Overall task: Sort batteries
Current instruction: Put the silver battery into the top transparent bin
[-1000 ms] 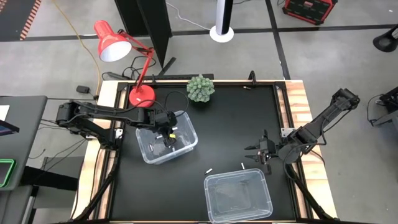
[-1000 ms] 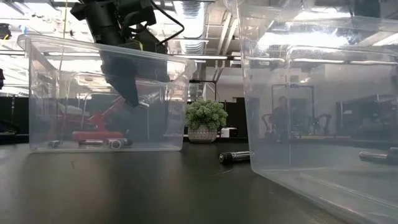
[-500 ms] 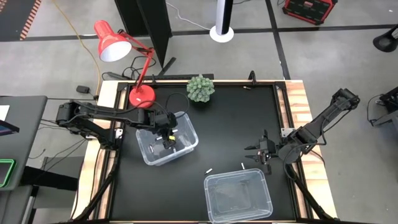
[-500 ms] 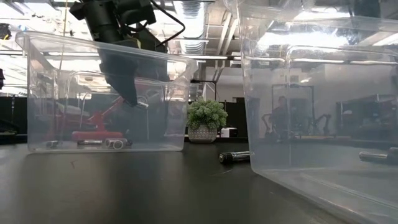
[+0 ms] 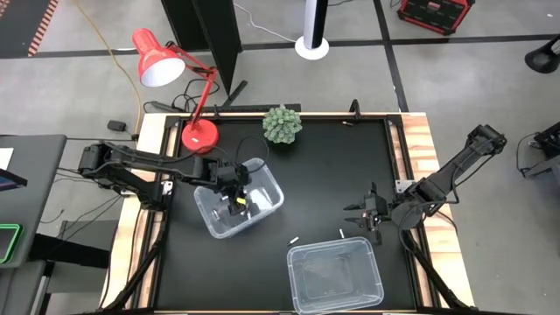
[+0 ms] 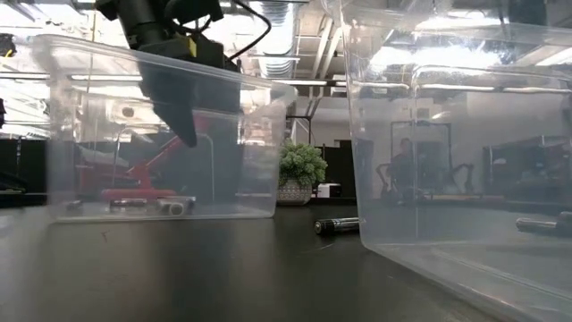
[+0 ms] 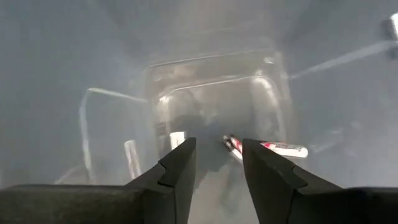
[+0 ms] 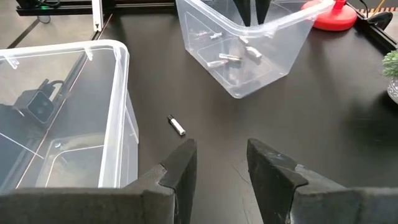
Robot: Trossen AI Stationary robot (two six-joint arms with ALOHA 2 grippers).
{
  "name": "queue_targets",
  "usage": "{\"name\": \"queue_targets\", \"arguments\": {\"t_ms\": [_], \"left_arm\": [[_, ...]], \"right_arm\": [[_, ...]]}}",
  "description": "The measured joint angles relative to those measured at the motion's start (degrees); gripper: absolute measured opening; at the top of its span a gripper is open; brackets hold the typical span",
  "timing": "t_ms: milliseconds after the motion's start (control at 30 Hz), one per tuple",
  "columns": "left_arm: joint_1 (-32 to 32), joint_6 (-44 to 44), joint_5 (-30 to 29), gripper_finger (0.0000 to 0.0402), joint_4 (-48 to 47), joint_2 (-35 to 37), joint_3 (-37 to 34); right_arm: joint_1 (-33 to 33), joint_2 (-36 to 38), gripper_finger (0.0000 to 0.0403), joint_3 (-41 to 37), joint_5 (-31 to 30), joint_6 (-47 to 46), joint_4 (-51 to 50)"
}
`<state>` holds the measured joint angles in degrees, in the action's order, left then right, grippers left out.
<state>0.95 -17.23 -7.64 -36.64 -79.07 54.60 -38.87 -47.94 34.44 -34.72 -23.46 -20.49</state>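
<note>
overhead, the left gripper [image 5: 234,198] is seen lowered inside the clear plastic bin near the red desk lamp [image 5: 238,202], where only a few pale specks can be made out. from the right wrist, small whitish-silver cylinder batteries [image 8: 231,57] are shown lying on that bin's floor, and one more battery [image 8: 176,125] lies on the matte black table [image 8: 323,124] beside the second, larger clear bin [image 8: 93,118]. in the left wrist view the dark fingers are parted with nothing between them, though the picture is hazy. the right gripper [image 8: 221,168] is held well above the table, half open and empty. in the low view the bins' walls blur their contents.
</note>
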Motion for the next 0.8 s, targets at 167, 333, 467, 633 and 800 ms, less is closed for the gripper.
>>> {"name": "queue_targets", "arguments": {"t_ms": [167,333,467,633,800], "left_arm": [[-0.7,0.2,-0.7,0.0131,-1.5,0.0,3.9],[-2.1,2.9,-2.0,0.0123,-2.9,0.4,7.3],[-2.8,3.5,-2.8,0.0122,-3.1,0.5,8.2],[-4.9,1.4,-4.8,0.0121,-3.3,1.8,8.3],[-8.8,0.5,-14.3,0.0121,-1.9,5.1,8.3]], "right_arm": [[0.9,0.0,0.0158,0.0,0.0,1.0,0.2],[4.1,0.0,0.0158,3.2,0.0,2.0,-0.3],[6.8,0.0,0.0158,6.8,0.0,4.2,-2.3],[12.7,0.0,0.0158,12.1,0.0,4.4,-7.1],[25.7,-0.5,0.0158,18.8,1.8,0.0,-17.1]]}}
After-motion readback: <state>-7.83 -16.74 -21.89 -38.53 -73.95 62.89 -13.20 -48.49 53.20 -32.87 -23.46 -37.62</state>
